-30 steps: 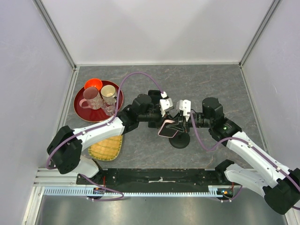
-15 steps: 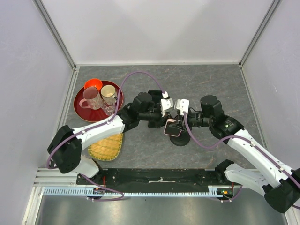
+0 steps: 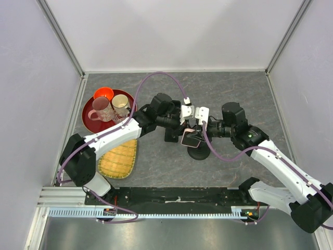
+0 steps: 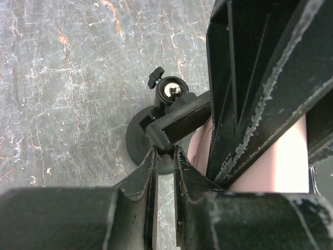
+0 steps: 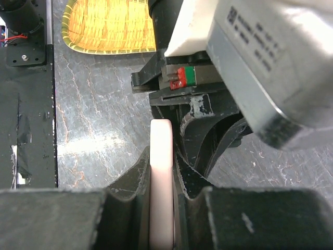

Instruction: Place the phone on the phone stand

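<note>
The right gripper [image 5: 161, 179] clamped the pink phone [image 5: 161, 151] edge-on. Just ahead, the left gripper [image 4: 165, 162] pinched the phone stand [image 4: 174, 112] by its bracket. The printed label [image 5: 250, 39] on its casing was too small to read.

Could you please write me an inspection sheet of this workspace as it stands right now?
Surface: grey marbled table, no spill seen.
Job's things: pink phone held edge-on against the cradle of the black phone stand; whether it is seated cannot be told.
Clutter: red tray holding two mugs, an orange cup and a glass; woven tray nearer the arms.
Grippers: left gripper shut on the phone stand; right gripper shut on the phone.
Cables: purple cables loop off both wrists; the right one hangs close to the stand's base.
Surroundings: white walls, metal frame posts.
</note>
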{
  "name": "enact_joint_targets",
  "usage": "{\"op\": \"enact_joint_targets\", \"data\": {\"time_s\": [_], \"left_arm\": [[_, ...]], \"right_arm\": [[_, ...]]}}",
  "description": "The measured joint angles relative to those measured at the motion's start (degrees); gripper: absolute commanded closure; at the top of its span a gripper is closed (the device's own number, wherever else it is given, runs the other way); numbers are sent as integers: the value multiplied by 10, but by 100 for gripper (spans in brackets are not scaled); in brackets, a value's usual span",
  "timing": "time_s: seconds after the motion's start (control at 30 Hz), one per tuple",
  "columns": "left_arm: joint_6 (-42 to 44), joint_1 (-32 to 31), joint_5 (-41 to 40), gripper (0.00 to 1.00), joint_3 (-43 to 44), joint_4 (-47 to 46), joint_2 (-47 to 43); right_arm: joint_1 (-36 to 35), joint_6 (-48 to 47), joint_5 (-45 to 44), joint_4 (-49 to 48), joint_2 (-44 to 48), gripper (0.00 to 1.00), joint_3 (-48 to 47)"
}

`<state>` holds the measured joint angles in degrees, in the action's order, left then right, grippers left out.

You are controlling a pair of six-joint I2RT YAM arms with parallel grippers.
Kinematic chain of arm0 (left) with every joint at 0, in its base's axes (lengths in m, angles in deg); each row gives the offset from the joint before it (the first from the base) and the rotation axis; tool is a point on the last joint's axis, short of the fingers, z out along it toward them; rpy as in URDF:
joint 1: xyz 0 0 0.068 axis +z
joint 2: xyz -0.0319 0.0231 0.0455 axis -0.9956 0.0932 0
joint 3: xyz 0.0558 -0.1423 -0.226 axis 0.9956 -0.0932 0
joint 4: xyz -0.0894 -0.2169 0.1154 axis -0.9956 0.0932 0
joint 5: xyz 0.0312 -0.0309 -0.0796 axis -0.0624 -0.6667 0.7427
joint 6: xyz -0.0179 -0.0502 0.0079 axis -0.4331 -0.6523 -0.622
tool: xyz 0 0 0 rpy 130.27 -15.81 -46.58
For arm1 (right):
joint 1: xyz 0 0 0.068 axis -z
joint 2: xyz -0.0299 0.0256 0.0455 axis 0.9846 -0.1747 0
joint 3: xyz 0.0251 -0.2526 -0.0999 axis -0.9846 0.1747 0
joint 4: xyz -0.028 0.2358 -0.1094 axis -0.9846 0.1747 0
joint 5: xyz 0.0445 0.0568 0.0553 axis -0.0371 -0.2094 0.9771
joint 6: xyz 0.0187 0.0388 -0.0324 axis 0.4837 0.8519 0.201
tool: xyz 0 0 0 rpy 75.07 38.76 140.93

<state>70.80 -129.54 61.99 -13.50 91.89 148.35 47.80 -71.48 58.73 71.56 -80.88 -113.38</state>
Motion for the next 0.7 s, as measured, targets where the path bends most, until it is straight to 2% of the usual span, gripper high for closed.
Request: {"op": "enact_joint_targets", "data": {"time_s": [0.27,0.5,0.7], "left_arm": [[9,11,30,98,0,9,0],[1,25,52,98,-36,-31,-22],[-13,47,33,98,-44,-37,-57]], "right_arm": [[1,3,-24,-4,32,100,17],[2,12,-45,1,57,100,25],[6,30,-106,21,52,100,17]]}}
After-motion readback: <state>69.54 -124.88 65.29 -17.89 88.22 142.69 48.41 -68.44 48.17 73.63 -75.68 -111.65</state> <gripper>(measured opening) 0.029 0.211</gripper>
